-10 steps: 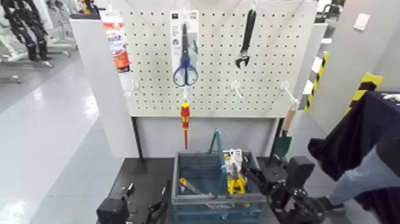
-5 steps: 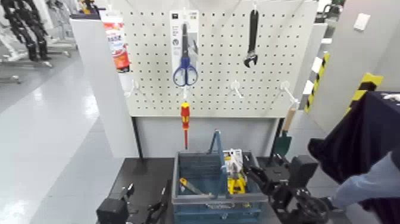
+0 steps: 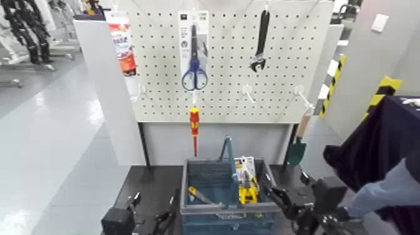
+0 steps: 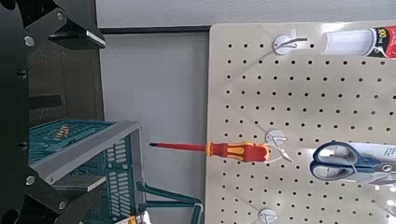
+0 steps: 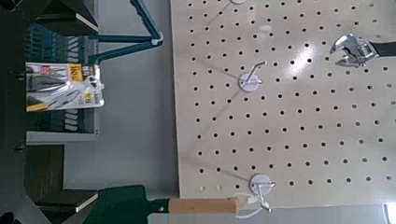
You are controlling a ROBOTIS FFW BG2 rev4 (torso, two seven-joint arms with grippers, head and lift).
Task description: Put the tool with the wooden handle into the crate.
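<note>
The tool with the wooden handle (image 3: 303, 127) hangs from a hook at the pegboard's right edge, with its dark green blade (image 3: 296, 152) pointing down. In the right wrist view its handle (image 5: 205, 206) and blade (image 5: 117, 206) lie beyond one finger. Below the board stands the blue-grey crate (image 3: 206, 203), its teal loop handle raised. My right gripper (image 3: 279, 199) is low beside the crate's right end, below the trowel, open and empty. My left gripper (image 3: 153, 220) rests low at the crate's left end, fingers apart with nothing between them.
On the pegboard (image 3: 225, 75) hang blue scissors (image 3: 194, 76), a black wrench (image 3: 259, 44) and a red-and-yellow screwdriver (image 3: 194, 128). Packaged tools (image 3: 245, 181) lie inside the crate. A person's dark sleeve (image 3: 375, 156) reaches in at the right.
My right arm has shifted slightly to the right. The black wrench swings on its hook. The trowel has not moved.
</note>
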